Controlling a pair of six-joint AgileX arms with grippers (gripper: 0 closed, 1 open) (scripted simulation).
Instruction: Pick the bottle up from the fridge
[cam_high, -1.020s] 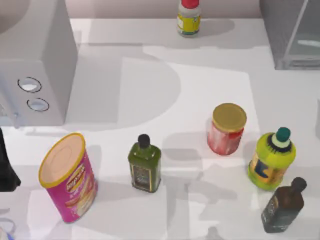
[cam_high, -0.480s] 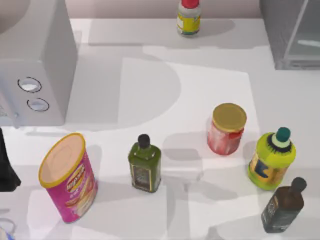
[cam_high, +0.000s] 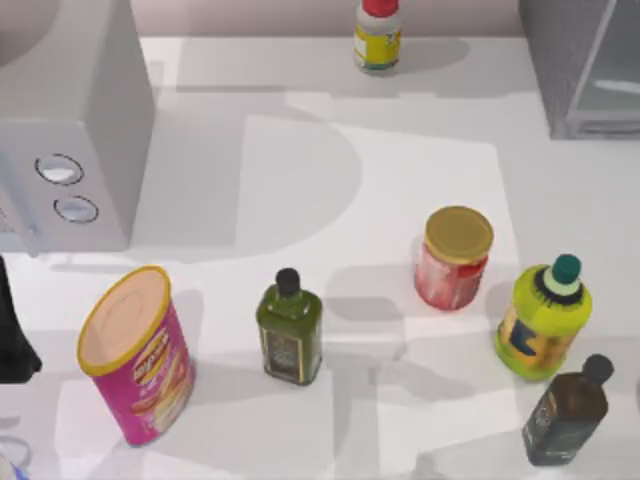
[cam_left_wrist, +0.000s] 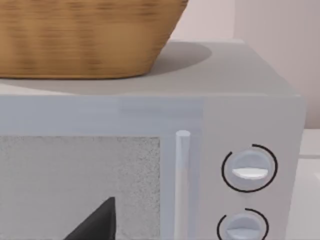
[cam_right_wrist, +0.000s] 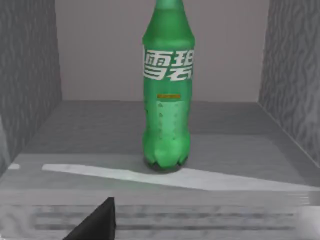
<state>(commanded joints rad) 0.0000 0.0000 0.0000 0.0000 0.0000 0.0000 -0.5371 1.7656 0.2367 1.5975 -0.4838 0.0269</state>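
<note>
Inside fridge (cam_right_wrist: 285, 85), bottle (cam_right_wrist: 167, 90) upright mid-floor, walls well apart; pincer state unclear.

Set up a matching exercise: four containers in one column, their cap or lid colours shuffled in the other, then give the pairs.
Things:
1. bottle standing in the fridge
2. jar
3. yellow-green bottle
4. white bottle at the table's far edge

Cap or lid:
A. teal
B. red
C. green
D. yellow

Pairs: 1-C, 2-D, 3-A, 4-B
</note>
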